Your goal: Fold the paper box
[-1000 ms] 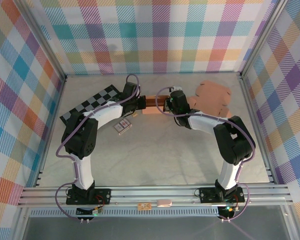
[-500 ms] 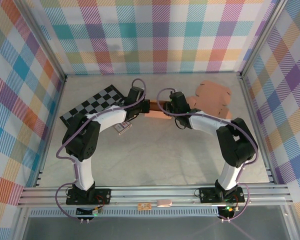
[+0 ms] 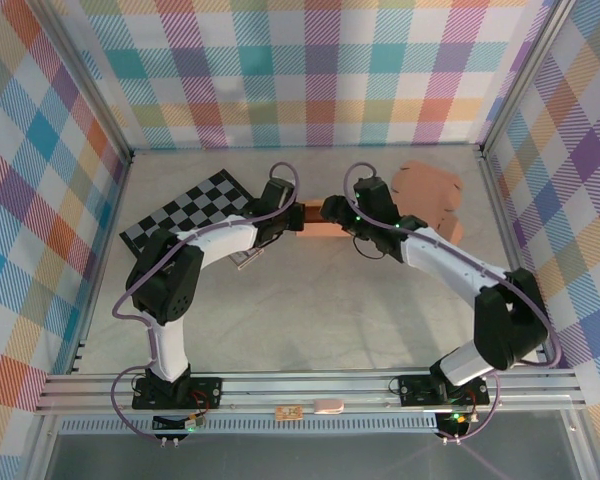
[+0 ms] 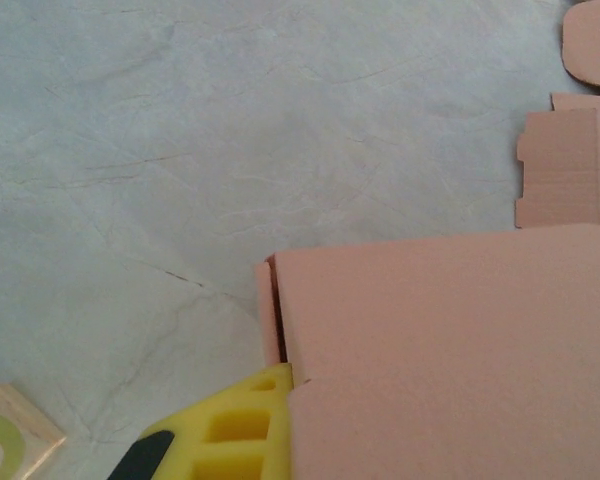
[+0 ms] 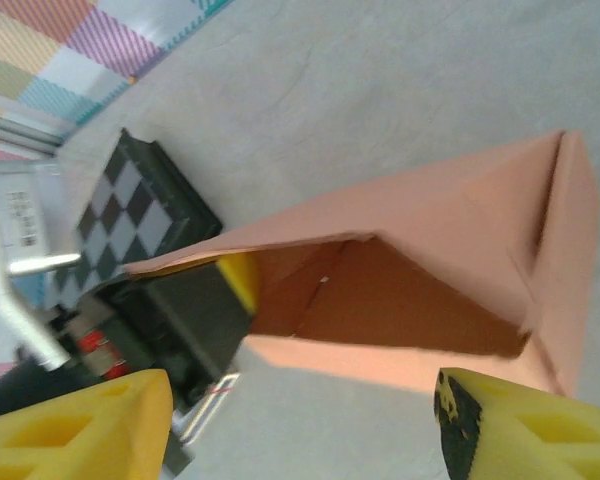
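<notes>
Desk (image 3: pixel 310 300): pale, marbled surface inside a plaid-walled enclosure; carries every item below.
Checkerboard mat (image 3: pixel 185 210): black and white, lying flat at the far left, set at an angle.
Flat cardboard blanks (image 3: pixel 430 195): pinkish cut-outs, unfolded, at the far right, beside the right arm.
Paper box (image 3: pixel 318 222): pinkish, partly folded into an open-ended shell, resting on the desk at far centre between the two end effectors; the interior faces the right wrist camera (image 5: pixel 420 270).
Left end effector (image 3: pixel 296 217): clenched on the paper box's left edge, one yellow finger (image 4: pixel 230 430) tucked under the panel.
Right end effector (image 5: pixel 300 420): released, yellow fingers (image 5: pixel 520 420) spread wide, just short of the box's open end.
Small tile (image 4: pixel 8 440): pale with a green ring, on the desk near the left end effector.
</notes>
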Robot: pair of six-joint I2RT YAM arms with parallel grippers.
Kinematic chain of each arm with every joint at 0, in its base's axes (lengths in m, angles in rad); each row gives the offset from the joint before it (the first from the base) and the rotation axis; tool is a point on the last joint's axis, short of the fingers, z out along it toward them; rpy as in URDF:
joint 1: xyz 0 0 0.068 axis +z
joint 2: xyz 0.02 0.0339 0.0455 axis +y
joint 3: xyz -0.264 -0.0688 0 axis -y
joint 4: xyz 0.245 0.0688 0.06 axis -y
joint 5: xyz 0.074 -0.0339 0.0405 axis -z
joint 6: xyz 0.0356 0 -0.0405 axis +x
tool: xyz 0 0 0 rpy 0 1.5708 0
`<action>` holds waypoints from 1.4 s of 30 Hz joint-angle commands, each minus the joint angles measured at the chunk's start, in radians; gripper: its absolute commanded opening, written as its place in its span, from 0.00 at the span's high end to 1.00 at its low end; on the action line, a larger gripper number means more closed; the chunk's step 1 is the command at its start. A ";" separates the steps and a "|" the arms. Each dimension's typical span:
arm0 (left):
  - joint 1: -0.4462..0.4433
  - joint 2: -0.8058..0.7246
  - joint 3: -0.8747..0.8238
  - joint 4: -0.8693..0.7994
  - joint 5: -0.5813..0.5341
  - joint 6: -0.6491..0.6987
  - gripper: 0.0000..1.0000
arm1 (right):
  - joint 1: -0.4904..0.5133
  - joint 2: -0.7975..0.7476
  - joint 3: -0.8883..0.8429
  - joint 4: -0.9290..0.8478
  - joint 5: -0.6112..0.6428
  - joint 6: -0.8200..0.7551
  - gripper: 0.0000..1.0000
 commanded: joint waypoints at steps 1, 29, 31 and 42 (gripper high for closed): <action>-0.020 0.006 -0.028 -0.064 -0.019 -0.007 1.00 | 0.013 -0.085 -0.033 -0.046 -0.080 0.174 0.28; -0.140 -0.183 -0.246 -0.133 -0.115 -0.102 0.66 | -0.101 -0.236 -0.028 -0.389 -0.108 0.176 0.26; -0.146 -0.218 -0.271 -0.140 -0.109 -0.131 0.64 | -0.111 -0.232 -0.022 -0.395 -0.109 0.161 0.25; -0.155 -0.361 -0.332 -0.183 -0.041 -0.183 0.62 | -0.186 -0.127 0.061 -0.385 -0.150 0.124 0.35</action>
